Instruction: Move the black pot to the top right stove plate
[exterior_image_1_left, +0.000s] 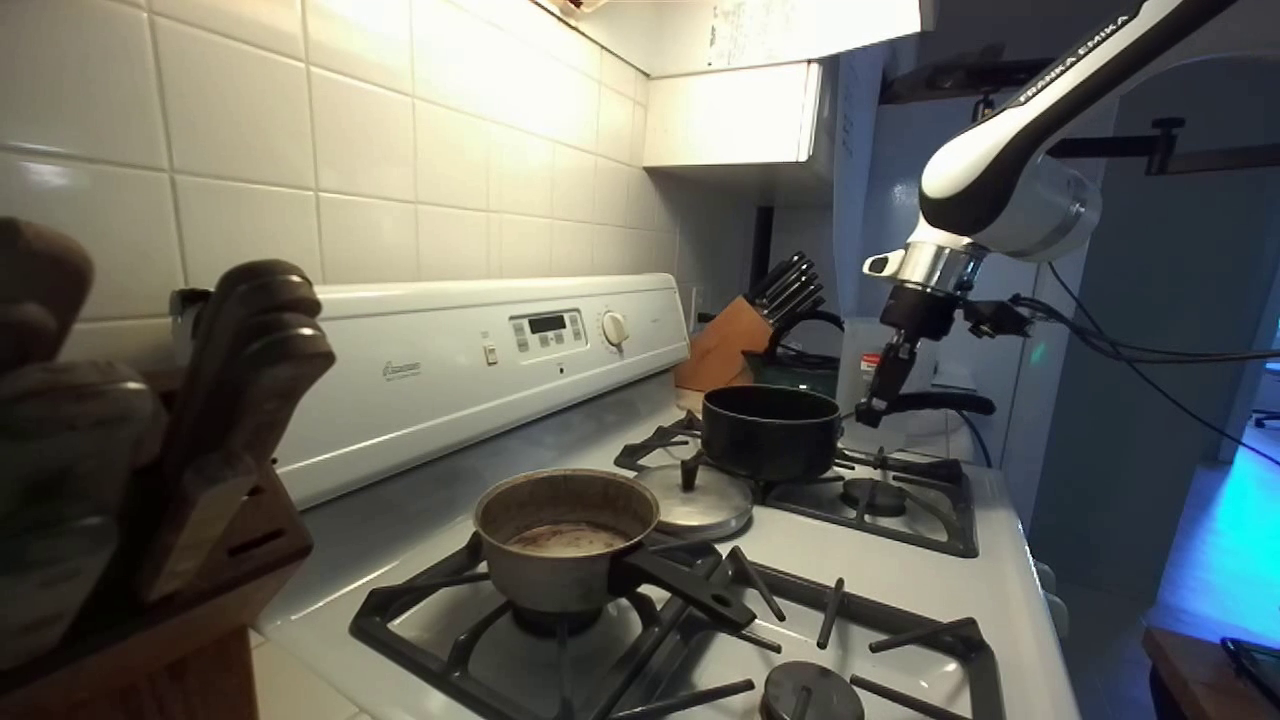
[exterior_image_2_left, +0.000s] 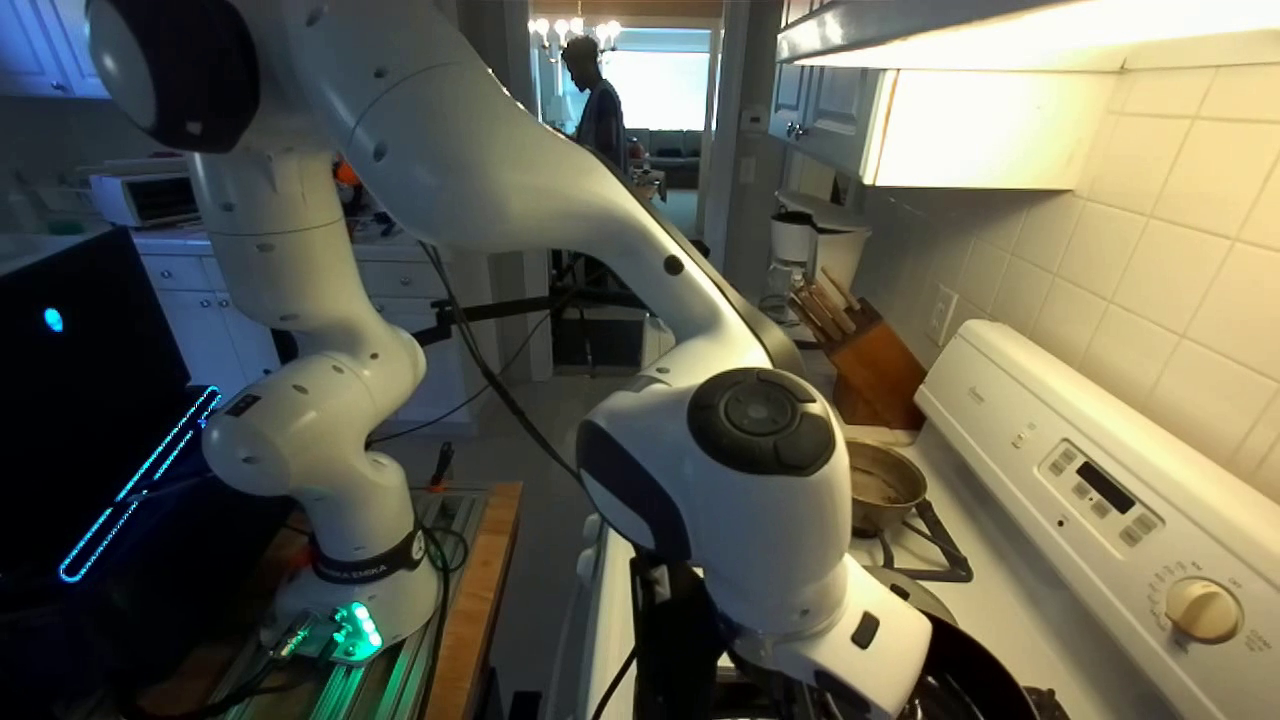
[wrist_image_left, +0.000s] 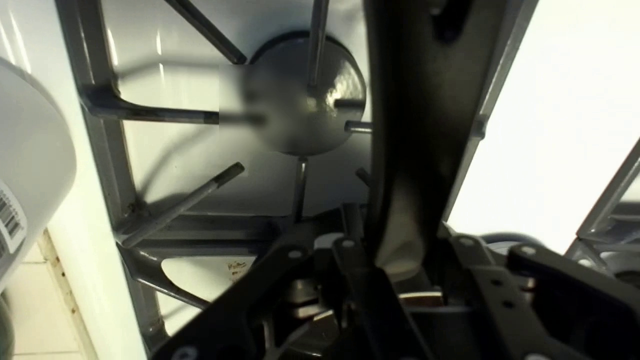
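Black pot (exterior_image_1_left: 770, 435): stood roughly level over the top right stove plate (exterior_image_1_left: 650, 445), taken as the rear grate at the dial (exterior_image_1_left: 613, 328) end when faced from the robot's side. Could not be told as resting there or slightly lifted, nor as centred, on account of the covered burner beneath.

Position from jaws: lay just beside, toward 9 o'clock in an exterior view; mostly hidden at 6 o'clock in the wrist view.

Handle (exterior_image_1_left: 945, 402): ran from the pot wall to 3 o'clock in that exterior view and to 12 o'clock in the wrist view, passing above the front grate, near its burner cap (wrist_image_left: 302, 107).

Jaws: straddled the handle near the pot wall, from 9 and 3 o'clock in the wrist view, drawn in close with no clear gap. Judged to have hold of it. Closed across the long axis, not along it.

Coming move: judged to call for a short nudge toward the control panel (exterior_image_1_left: 460, 355), if off-centre, then letting down and sideways release. Judged liable to tip or twist about the handle.

Seen between the jaws in the wrist view alone: handle. Shown whole in an exterior view: lid (exterior_image_1_left: 705, 508), between 7 and 8 o'clock from the pot; saucepan (exterior_image_1_left: 550, 575), at 8. Screened by the arm (exterior_image_2_left: 740, 520) in an exterior view: jaws and handle.
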